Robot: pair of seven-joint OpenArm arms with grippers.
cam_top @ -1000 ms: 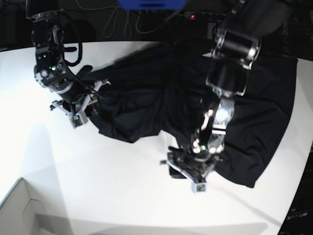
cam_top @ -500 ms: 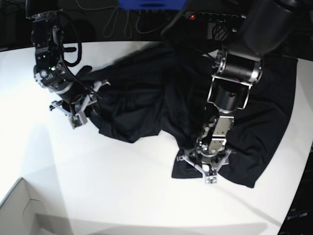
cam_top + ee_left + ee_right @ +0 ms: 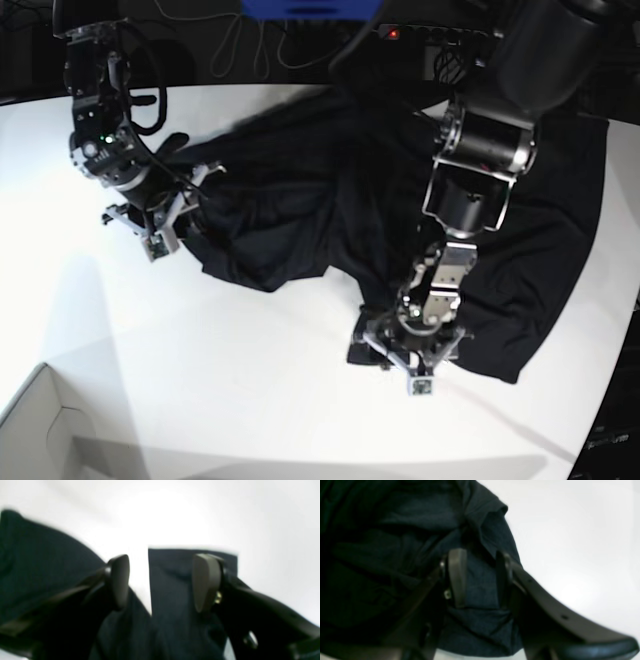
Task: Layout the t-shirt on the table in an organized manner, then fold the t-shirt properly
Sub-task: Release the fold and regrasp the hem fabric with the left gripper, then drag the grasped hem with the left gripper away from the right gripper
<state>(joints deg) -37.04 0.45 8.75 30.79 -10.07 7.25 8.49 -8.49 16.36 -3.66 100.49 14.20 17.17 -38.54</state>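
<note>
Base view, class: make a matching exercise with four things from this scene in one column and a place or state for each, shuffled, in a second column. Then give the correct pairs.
Things:
1. t-shirt
2. table
3. left end effector
4. right end effector

Places or states:
A. white, bare in the foreground
B. at the shirt's left edge in the base view
C. black, rumpled, spread across the table
D. open over the shirt's near corner

Pairs: 1-C, 2-A, 3-D, 4-B
</note>
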